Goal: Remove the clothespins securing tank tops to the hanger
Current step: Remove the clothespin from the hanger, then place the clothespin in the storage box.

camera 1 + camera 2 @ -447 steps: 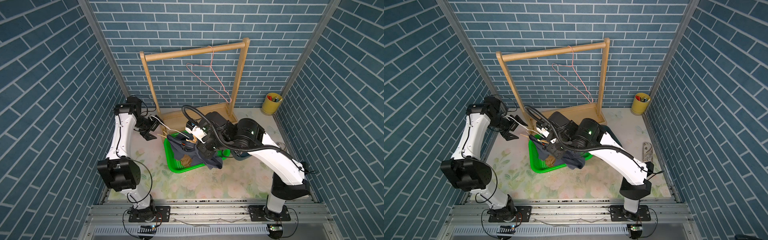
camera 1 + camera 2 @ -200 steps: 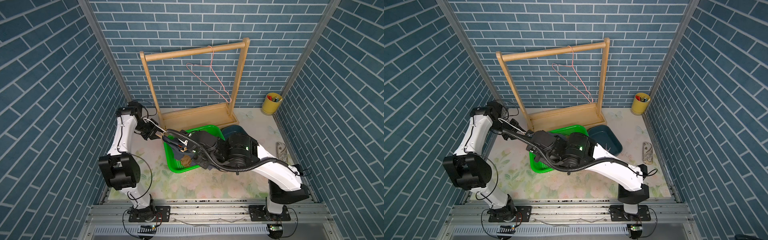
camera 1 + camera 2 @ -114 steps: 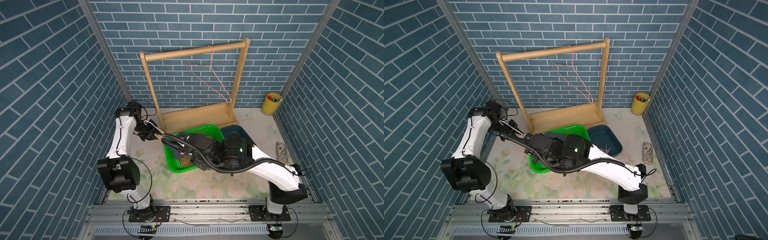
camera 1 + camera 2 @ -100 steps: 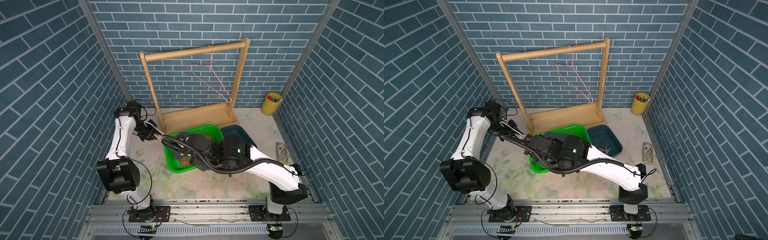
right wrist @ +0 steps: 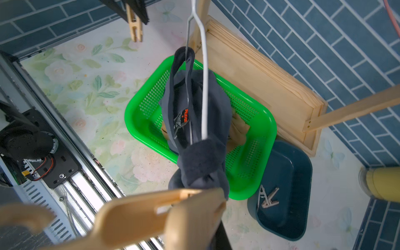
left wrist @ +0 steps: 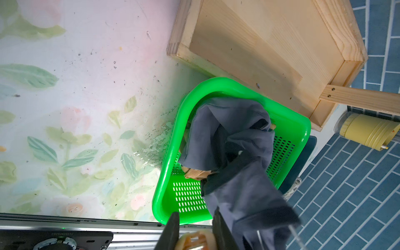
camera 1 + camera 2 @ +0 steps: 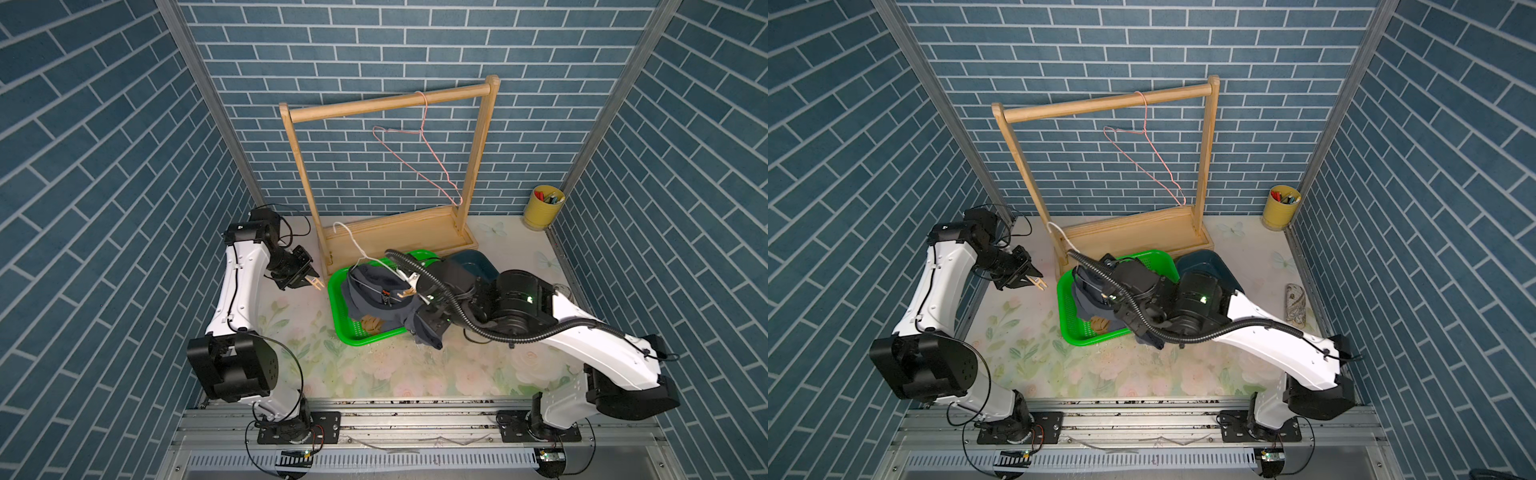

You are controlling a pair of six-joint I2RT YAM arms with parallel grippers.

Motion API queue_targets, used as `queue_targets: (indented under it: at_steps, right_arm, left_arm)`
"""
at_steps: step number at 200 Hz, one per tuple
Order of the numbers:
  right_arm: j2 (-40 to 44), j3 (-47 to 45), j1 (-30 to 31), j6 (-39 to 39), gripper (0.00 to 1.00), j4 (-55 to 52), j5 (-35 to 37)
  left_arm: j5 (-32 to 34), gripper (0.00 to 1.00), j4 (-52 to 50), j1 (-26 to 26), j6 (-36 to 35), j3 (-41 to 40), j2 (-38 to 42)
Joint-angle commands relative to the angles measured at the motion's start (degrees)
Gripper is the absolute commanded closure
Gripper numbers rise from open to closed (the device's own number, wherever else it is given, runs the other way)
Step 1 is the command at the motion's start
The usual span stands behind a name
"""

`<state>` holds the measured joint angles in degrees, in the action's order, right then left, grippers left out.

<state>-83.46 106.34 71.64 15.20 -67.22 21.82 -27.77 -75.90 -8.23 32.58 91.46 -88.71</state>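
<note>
– Above the green basket point(image 7: 335, 299), near the middle of the bench point(image 7: 374, 374), what do we see?

– We see the right hand point(image 7: 417, 286) clenched on a white hanger point(image 5: 206, 93), holding it up over the basket. A dark grey-blue tank top point(image 5: 199, 160) is draped on the hanger and bunched at the gripped end. Its lower folds reach into the basket and spill over the basket's near right corner.

– Is anything pinned to it?

– One pale wooden clothespin point(image 7: 405, 294) is clipped on the dark fabric just beside the right hand (in the right wrist view it is a large blur close to the lens).

– And the left hand point(image 7: 316, 284)?

– We find it in the air just off the basket's left side. It is grasping a second clothespin point(image 5: 135, 28) by one end, and the free end points towards the basket.

– Where is everything else?

– A tan-brown tank top point(image 6: 195, 173) lies crumpled on the basket floor, partly under the dark one. Touching the basket on its right, a dark blue bin point(image 5: 281, 216) holds a few loose clothespins point(image 5: 267, 198). Behind both stands a wooden rack point(image 7: 395, 102), against the brick-patterned back wall.
</note>
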Motion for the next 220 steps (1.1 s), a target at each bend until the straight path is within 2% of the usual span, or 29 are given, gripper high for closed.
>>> queue_targets:
  at_steps: [1, 20, 39, 71, 105, 150, 168, 220]
  right_arm:
    - [5.21, -9.14, -7.92, 6.89, 1.00, 8.15, -13.20]
    - [6.99, -16.09, -12.58, 9.22, 1.00, 13.10, -21.06]
    - [6.11, -20.29, -14.64, 10.50, 1.00, 16.26, -26.41]
    - [3.86, -25.47, -18.57, 11.67, 1.00, 24.19, -35.19]
    - [0.51, -29.32, -24.68, 13.66, 1.00, 30.78, -43.39]
    - [-6.12, -37.10, -27.14, 21.83, 1.00, 42.92, -56.30]
    - [-8.91, -35.37, -27.33, 21.80, 1.00, 42.42, -57.41]
    - [-16.18, -21.10, -29.37, 16.69, 1.00, 29.10, -59.56]
  left_arm:
    - [-1.73, 0.77, -0.83, 0.04, 1.05, -2.16, 3.49]
    - [-3.27, 0.77, -0.61, 1.27, 3.14, -3.97, 6.44]
    - [-4.21, 0.77, 0.20, 4.33, 6.30, -5.39, 9.39]
    - [-3.25, 0.77, 4.19, 15.41, 13.63, -6.22, 12.19]
    - [-0.04, 0.77, 9.41, 25.41, 20.84, -3.53, 11.99]
    - [4.46, 0.77, 14.47, 31.29, 25.10, 2.39, 8.64]
    - [6.10, 0.77, 18.12, 33.49, 26.34, 3.62, 6.95]
    - [10.50, 0.77, 20.07, 38.26, 24.03, 6.43, 5.23]
